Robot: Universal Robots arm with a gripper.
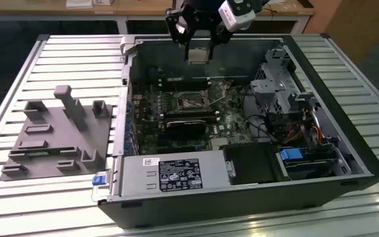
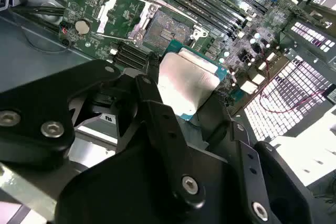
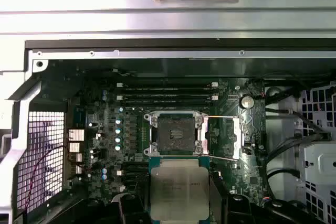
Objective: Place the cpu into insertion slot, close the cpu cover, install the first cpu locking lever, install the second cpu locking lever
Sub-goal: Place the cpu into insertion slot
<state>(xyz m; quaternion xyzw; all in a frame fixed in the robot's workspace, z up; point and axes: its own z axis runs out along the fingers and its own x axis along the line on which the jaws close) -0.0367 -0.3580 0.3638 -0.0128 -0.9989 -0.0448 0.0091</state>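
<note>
Dim inside case (image 1: 242,210), bright glare on cpu (image 2: 184,85)

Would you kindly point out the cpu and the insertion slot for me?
cpu (image 3: 178,188), first wrist view, centre of its metal top.
insertion slot (image 3: 174,134), first wrist view, dark middle of the socket.

1. The bench (image 1: 77,54) beneath me is ribbed silver metal, with long slats lying side by side.
2. Beyond its far edge stands a wooden table (image 1: 143,9) on pale legs.
3. The floor (image 1: 5,44) around the bench is dark.
4. A brown wooden panel (image 1: 357,19) rises at the exterior view's right.
5. The light is even and glints softly off the slats.
</note>
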